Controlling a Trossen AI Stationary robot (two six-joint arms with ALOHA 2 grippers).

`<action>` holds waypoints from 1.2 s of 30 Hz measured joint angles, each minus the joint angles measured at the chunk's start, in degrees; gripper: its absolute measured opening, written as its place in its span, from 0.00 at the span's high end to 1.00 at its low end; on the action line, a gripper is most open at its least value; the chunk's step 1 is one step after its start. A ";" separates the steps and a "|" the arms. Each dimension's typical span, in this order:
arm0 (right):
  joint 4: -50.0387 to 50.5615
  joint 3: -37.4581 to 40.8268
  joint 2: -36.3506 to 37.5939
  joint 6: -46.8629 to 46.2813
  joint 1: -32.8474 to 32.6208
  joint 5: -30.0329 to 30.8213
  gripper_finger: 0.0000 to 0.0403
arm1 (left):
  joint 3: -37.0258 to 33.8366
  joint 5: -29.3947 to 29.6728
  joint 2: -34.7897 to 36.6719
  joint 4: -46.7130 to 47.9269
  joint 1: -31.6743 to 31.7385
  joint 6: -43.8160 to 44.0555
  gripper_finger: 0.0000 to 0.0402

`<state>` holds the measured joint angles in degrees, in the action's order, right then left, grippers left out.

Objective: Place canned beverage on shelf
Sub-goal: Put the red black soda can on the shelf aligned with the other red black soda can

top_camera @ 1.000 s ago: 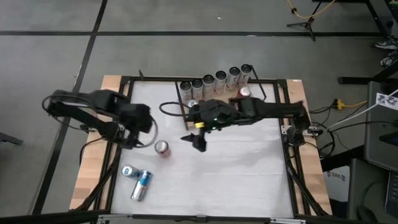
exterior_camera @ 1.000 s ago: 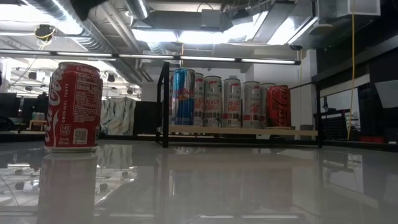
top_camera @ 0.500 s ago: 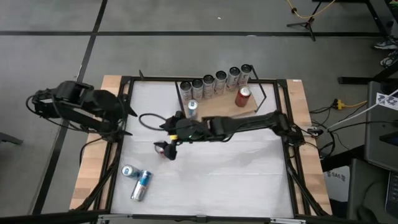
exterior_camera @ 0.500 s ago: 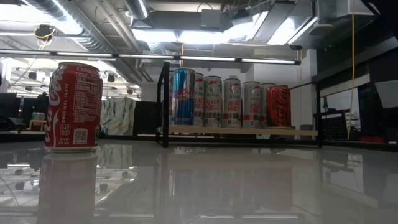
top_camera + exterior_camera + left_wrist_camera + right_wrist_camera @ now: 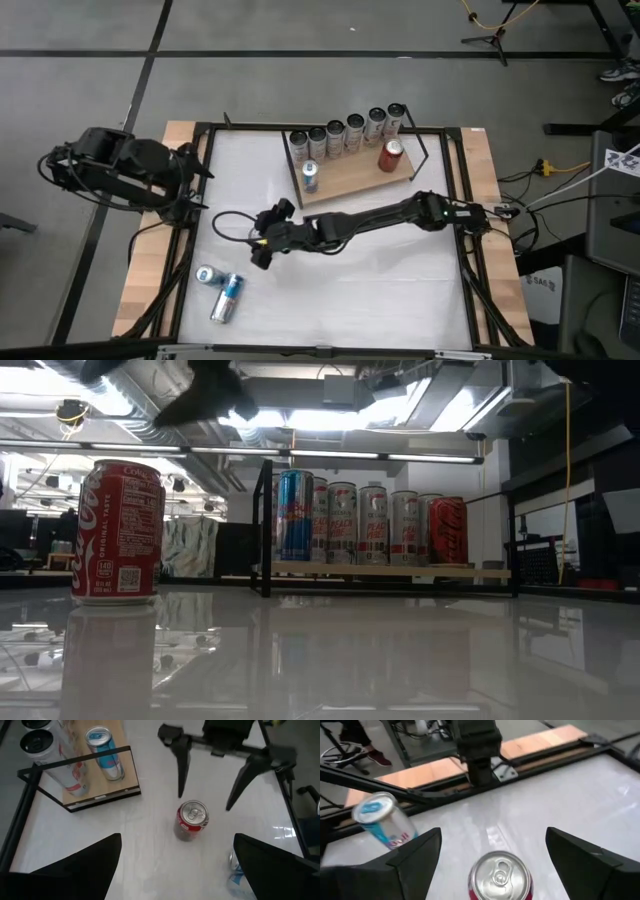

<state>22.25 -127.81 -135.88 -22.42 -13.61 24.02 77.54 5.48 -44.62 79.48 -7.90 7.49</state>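
On the white table (image 5: 380,280), left of centre, the upright red can (image 5: 191,821) is below the right gripper (image 5: 205,795), jaws wide, nothing held. It is well apart from the shelf (image 5: 350,178). Likely light, rigid, slick; best gripped mid-body. The left gripper (image 5: 190,165), also wide open, is being kept at the table's left edge.

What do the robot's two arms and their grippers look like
Both arms are dark, nearly black, with jointed links. Each gripper, right and left, has two slim tapering black fingers. A black cable loops beside the right arm.
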 joint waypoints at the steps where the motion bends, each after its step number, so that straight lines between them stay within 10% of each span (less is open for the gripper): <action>1: -0.15 0.00 -0.55 -0.58 0.01 0.18 0.14 | 0.00 0.00 0.03 0.00 0.00 0.00 0.06; 36: 0.19 -0.07 -7.76 -2.01 0.11 3.38 0.14 | 0.00 0.00 0.02 0.00 -0.01 -0.09 0.06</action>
<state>22.43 -127.88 -143.64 -24.43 -13.50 27.40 77.54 5.48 -44.60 79.48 -7.91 7.40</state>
